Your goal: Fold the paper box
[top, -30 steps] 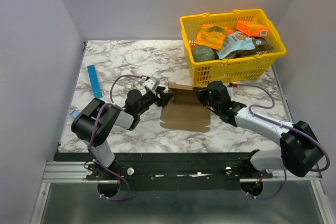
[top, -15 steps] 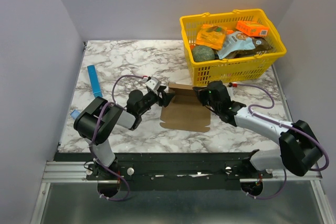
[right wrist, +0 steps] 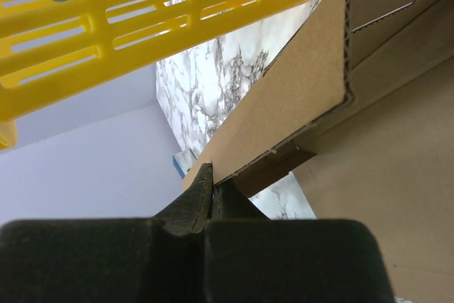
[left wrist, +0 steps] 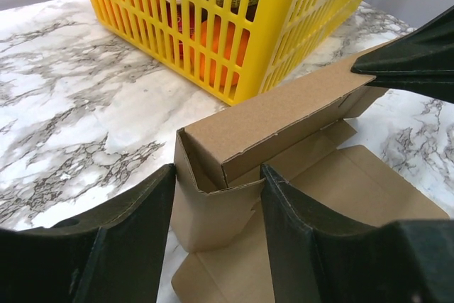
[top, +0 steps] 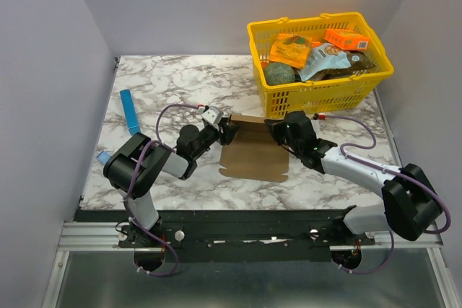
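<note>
The paper box (top: 253,158) is a brown cardboard sheet lying flat in the table's middle, with its far wall folded up. My left gripper (top: 227,132) is at the box's far-left corner. In the left wrist view it (left wrist: 218,172) is open, its jaws straddling the upright end flap of the box (left wrist: 284,115). My right gripper (top: 273,127) is at the far-right corner. In the right wrist view it (right wrist: 211,179) is shut on the edge of the raised wall (right wrist: 298,83). Its dark finger also shows in the left wrist view (left wrist: 418,62).
A yellow basket (top: 321,93) holding orange boxes and other packets stands just behind the box, at the back right; it also shows in the wrist views (left wrist: 298,26) (right wrist: 142,26). A thin blue strip (top: 130,111) lies at the left. A small blue object (top: 103,156) sits at the left edge.
My left gripper has moved a little to the right and farther away, up to the box's left end flap. The right gripper has kept its hold on the raised wall.
</note>
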Motion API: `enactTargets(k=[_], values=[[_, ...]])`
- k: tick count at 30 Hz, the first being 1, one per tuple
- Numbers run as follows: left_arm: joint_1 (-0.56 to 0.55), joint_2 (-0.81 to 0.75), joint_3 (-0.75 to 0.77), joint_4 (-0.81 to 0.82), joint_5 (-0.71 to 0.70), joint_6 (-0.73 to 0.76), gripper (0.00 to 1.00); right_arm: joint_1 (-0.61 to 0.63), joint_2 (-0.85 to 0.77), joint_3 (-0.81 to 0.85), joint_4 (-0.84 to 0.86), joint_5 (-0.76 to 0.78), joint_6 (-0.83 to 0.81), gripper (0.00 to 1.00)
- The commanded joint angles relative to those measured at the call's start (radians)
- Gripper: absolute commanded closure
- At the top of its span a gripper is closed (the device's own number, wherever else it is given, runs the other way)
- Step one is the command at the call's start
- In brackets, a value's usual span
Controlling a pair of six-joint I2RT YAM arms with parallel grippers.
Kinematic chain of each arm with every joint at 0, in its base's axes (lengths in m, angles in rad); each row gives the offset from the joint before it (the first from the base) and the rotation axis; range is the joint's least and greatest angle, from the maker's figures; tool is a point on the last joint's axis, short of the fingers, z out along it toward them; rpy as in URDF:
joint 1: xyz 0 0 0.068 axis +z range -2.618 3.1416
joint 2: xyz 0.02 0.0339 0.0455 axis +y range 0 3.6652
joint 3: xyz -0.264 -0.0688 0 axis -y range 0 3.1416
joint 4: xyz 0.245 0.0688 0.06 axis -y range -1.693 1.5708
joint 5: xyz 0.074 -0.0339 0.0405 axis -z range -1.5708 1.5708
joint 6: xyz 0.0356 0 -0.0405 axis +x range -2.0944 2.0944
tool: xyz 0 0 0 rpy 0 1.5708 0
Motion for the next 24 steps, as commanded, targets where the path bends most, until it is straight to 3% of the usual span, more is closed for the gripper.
enactTargets(k=[1,8,18,23,24], values=[[0.002,0.019,0.010,0.035,-0.050,0.032,0.45,0.005,0.037,-0.018,-0.145,-0.048,-0.035,0.99],[-0.030,0.037,0.037,0.006,-0.118,0.063,0.50,0.005,0.039,-0.017,-0.143,-0.050,-0.037,0.99],[-0.105,0.034,0.062,-0.049,-0.286,0.055,0.80,0.005,0.051,-0.012,-0.131,-0.066,-0.037,1.00],[-0.135,0.031,0.063,-0.051,-0.307,0.029,0.78,0.005,0.051,-0.014,-0.127,-0.066,-0.037,1.00],[-0.135,0.026,0.060,-0.051,-0.296,0.023,0.63,0.005,0.051,-0.014,-0.127,-0.068,-0.037,0.99]])
